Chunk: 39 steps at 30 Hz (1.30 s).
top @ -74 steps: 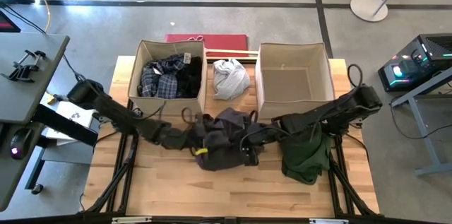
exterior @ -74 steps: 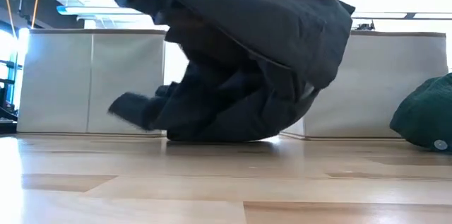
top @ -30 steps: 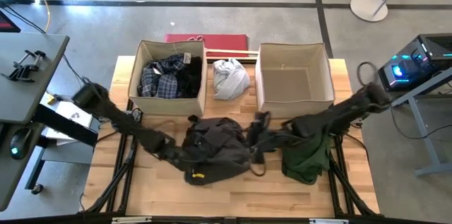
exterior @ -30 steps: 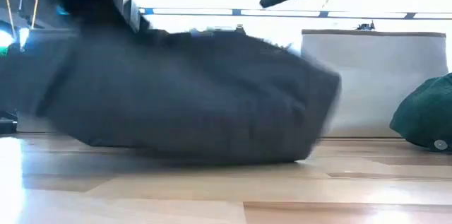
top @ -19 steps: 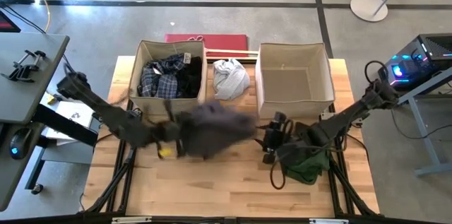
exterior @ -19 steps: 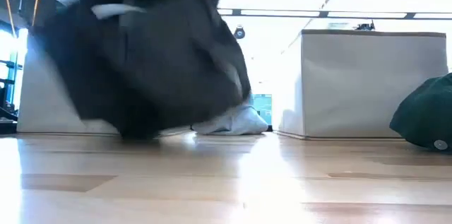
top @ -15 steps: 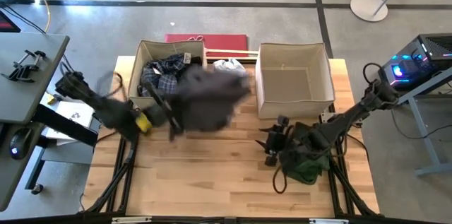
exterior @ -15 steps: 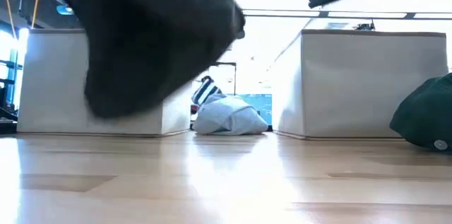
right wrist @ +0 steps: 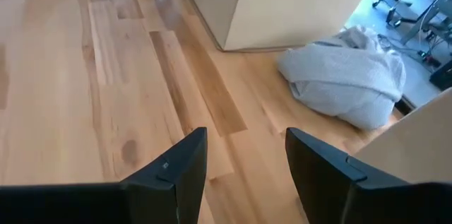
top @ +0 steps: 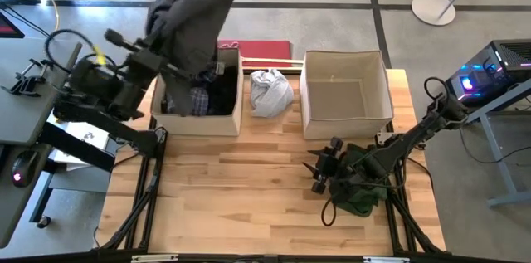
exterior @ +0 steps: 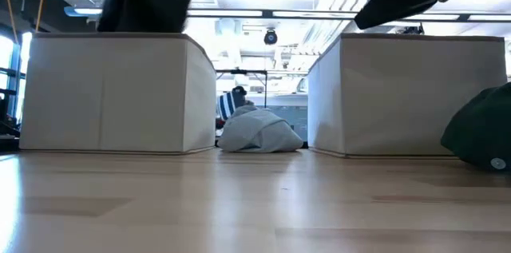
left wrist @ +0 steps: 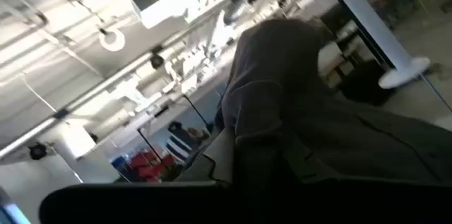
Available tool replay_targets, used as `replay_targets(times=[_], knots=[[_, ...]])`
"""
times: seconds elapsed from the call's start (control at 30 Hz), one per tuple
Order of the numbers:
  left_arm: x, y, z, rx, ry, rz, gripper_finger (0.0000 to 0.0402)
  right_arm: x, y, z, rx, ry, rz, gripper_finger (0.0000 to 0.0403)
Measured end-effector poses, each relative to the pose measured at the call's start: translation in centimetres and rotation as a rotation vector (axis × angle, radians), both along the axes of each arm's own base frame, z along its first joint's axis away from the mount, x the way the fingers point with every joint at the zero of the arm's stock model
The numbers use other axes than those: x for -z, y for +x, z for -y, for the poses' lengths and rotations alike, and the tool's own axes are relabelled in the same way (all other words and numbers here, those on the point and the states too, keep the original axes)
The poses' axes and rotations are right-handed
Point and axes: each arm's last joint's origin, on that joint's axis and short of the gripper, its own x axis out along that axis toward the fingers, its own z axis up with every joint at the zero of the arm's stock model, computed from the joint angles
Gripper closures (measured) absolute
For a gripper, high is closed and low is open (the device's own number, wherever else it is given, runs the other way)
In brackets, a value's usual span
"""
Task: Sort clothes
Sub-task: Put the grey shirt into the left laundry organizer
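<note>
At the upper left of the high view, the left gripper (top: 170, 65) is raised well above the table, clamped on the dark grey-brown garment (top: 192, 16), which hangs over the left fabric box (top: 236, 97). The left wrist view shows the same garment (left wrist: 296, 104) draped close in front of the camera with the ceiling behind it. Inside that box, partly hidden under the lifted cloth, lie the blue-white plaid shirt (top: 197, 100) and a small black garment (top: 222, 90).

At the centre top of the table, between the two boxes, the light grey-white garment (top: 270, 90) sits bunched on the wood; the low view shows it (exterior: 257, 135) in the gap between the box walls, and the right wrist view shows it (right wrist: 346, 75) beside a box corner.

Right of it stands the right fabric box (top: 309, 105). In the lower right of the high view, the right gripper (top: 318, 168) hovers low over the table (top: 241, 188) with its fingers (right wrist: 176, 167) apart and nothing between them, just beside the dark green garment (top: 361, 182), which lies crumpled under the right arm.
</note>
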Motion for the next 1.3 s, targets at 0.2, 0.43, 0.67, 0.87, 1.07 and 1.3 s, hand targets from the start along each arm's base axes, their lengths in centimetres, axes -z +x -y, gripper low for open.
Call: replay_targets(times=[0.2,0.43,0.67,0.87,1.07,1.3], knots=[[5.5,0.8,-1.6,0.015,-0.139,-0.060,0.0376,-0.1,0.3,0.6,0.026,-0.061,0.000,0.0225],[14.3,0.8,-3.4,0.234,-0.642,0.052,0.0382,-0.1,0.9,1.7,0.062,-0.078,-0.015,0.0225],[20.4,-0.1,-5.2,0.025,-0.919,0.163,0.0381,-0.1,1.5,2.9,0.087,-0.101,-0.032,0.0225],[25.5,-1.5,-7.7,-0.119,-1.148,0.234,0.0382,-0.2,1.9,3.8,0.112,-0.089,-0.035,0.0225],[29.1,-2.4,-9.9,-0.297,-1.327,0.181,0.0369,-0.2,2.2,3.9,0.088,-0.051,-0.033,0.0225],[26.5,-1.1,-11.2,-0.182,-1.330,0.103,0.0293,-0.4,2.5,3.8,0.069,-0.045,-0.014,0.0224]])
